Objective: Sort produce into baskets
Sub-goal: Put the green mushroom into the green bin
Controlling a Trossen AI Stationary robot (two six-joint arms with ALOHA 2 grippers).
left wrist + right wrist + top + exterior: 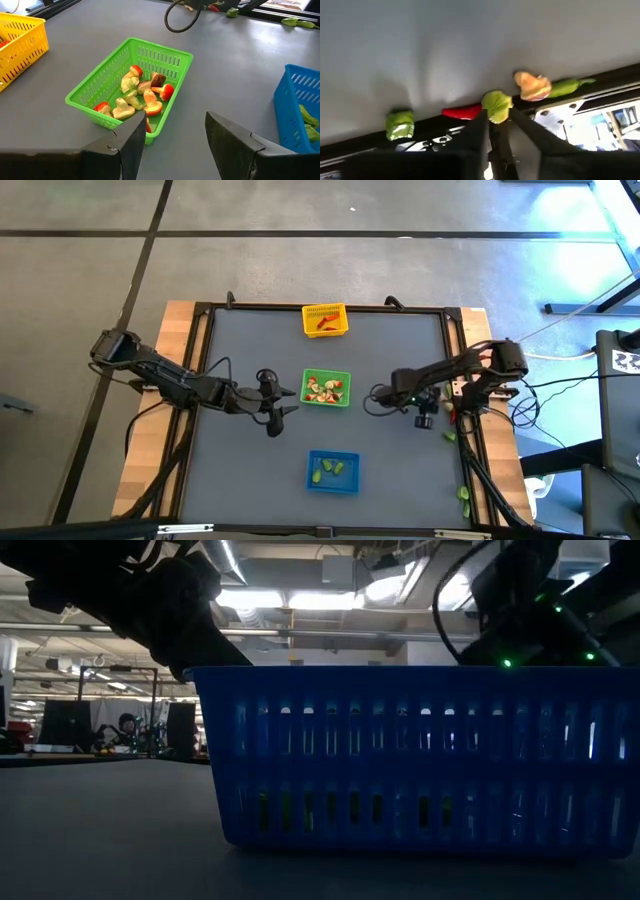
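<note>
Right gripper (496,131) at the table's right edge, empty, opening above a small light-green toy produce piece (496,106). Left gripper (172,132) fingers spread, empty, just beside the green square plastic mesh basket (107,80) of red and pale pieces.

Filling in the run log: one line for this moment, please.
right gripper: empty, opening above light green piece at table edge | left gripper: open beside green basket
</note>
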